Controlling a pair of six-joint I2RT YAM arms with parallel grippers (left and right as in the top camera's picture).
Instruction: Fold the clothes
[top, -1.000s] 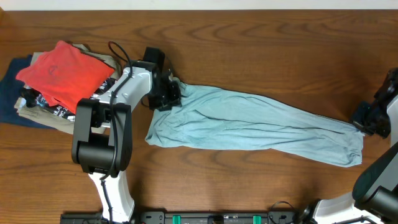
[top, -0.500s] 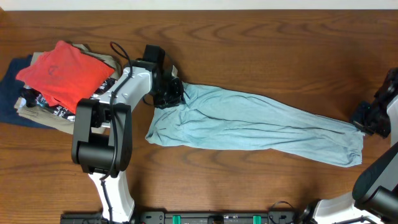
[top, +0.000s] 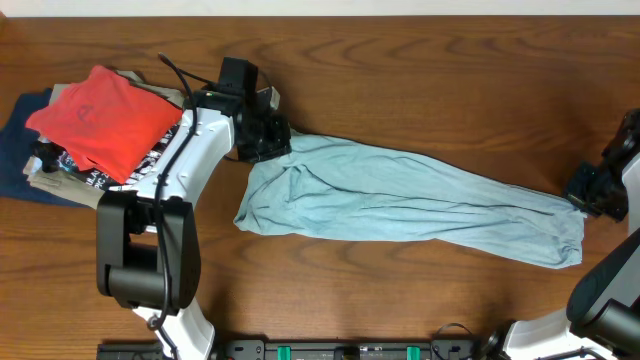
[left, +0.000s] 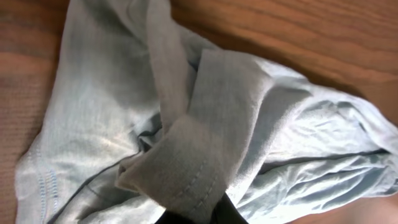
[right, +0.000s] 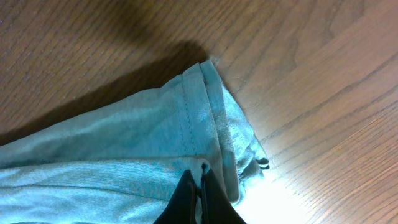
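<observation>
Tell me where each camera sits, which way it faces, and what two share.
Overhead: above the table, facing straight down on the whole T-shirt, a clothes pile, the left arm and the right arm.
Left wrist: on the left arm, looking past the left claw at bunched fabric it pinches.
Right wrist: on the right arm, looking past the right claw at a hemmed corner it pinches.
Shared: both wrist views show opposite ends of the same T-shirt.

Dark wooden table (top: 450, 90); stretched across it, a pale blue T-shirt (top: 400, 200); at the left end, a pile of clothes (top: 20, 165), red shirt (top: 100, 115) topmost.
</observation>
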